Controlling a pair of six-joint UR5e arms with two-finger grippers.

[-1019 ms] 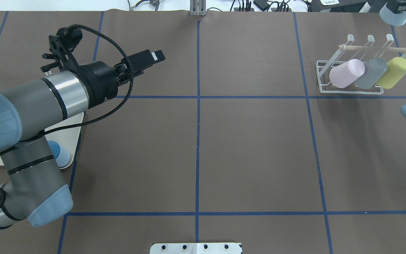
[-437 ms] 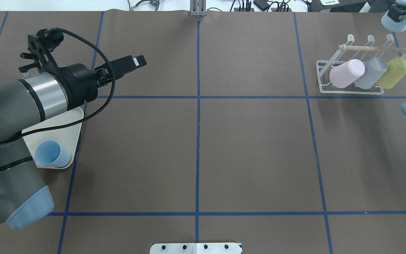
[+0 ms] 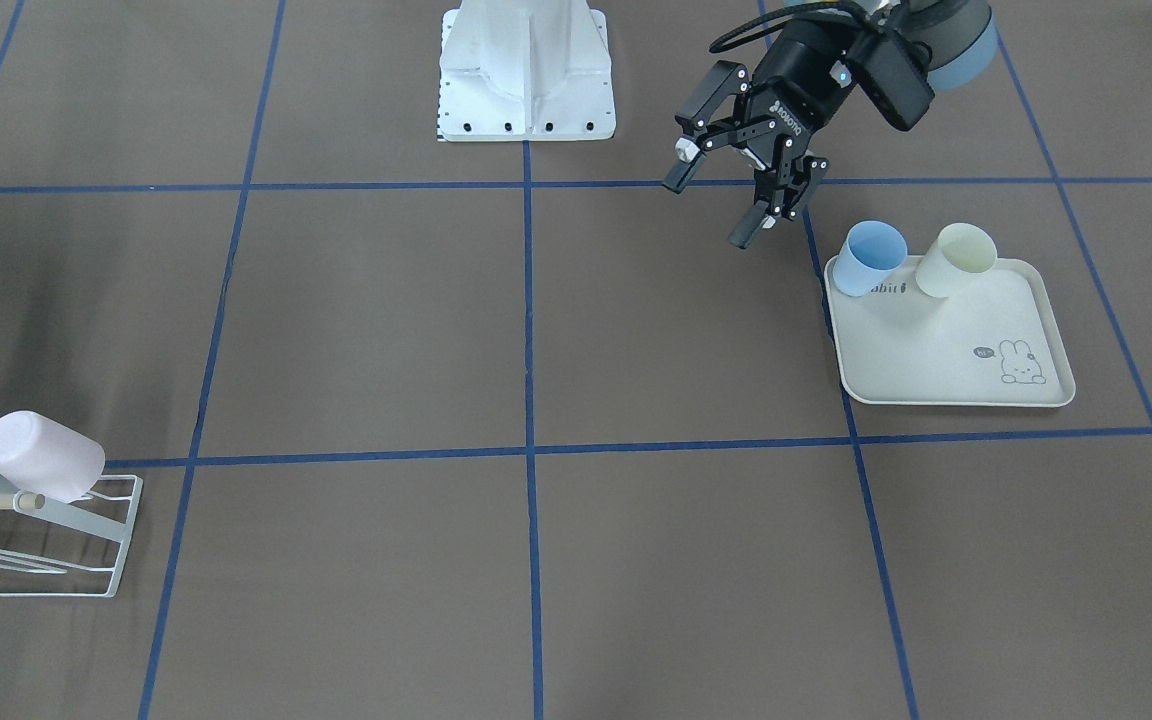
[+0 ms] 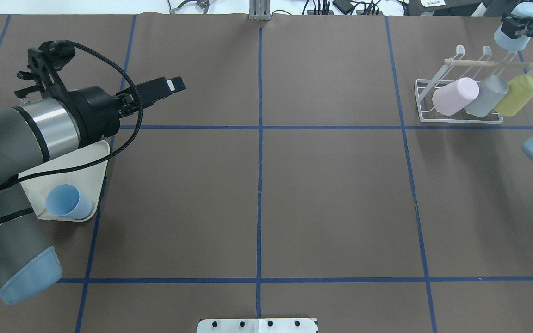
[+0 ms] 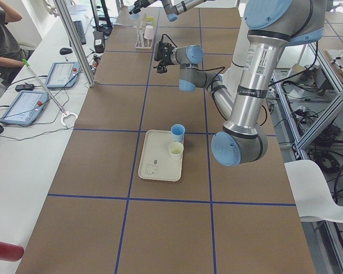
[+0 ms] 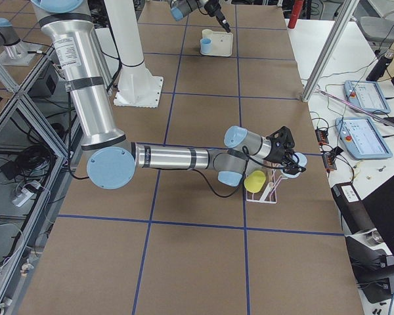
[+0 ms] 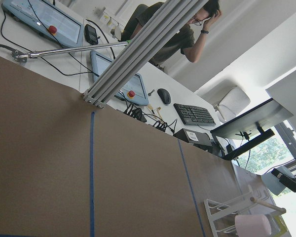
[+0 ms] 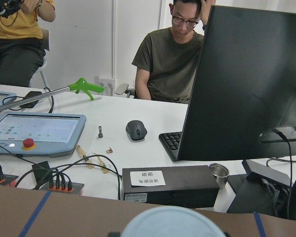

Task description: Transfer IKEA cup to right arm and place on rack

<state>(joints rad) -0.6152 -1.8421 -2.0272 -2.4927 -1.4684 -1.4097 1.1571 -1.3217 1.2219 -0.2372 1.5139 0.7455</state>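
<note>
My right gripper point(image 4: 509, 24) is shut on a pale blue IKEA cup point(image 4: 509, 41) at the far right corner, just above and behind the rack point(image 4: 421, 99). The white wire rack has a wooden rod point(image 4: 479, 63) across it. A pink cup point(image 4: 454, 95), a grey cup point(image 4: 486, 95) and a yellow-green cup point(image 4: 518, 95) hang on its pegs. The right wrist view shows only the held cup's round end point(image 8: 172, 222) at its bottom edge. My left gripper point(image 3: 714, 205) is open and empty, beside the cream tray point(image 3: 936, 350).
On the rabbit-printed tray stand a blue cup point(image 3: 871, 257) and a cream cup point(image 3: 956, 260). The robot's white base point(image 3: 526, 70) is at the near middle. People sit at a desk with monitors and tablets beyond the table's far edge.
My left arm has drawn back to the left, uncovering the blue cup on the tray. My right gripper with the pale blue cup has shifted left and nearer to the rack.
</note>
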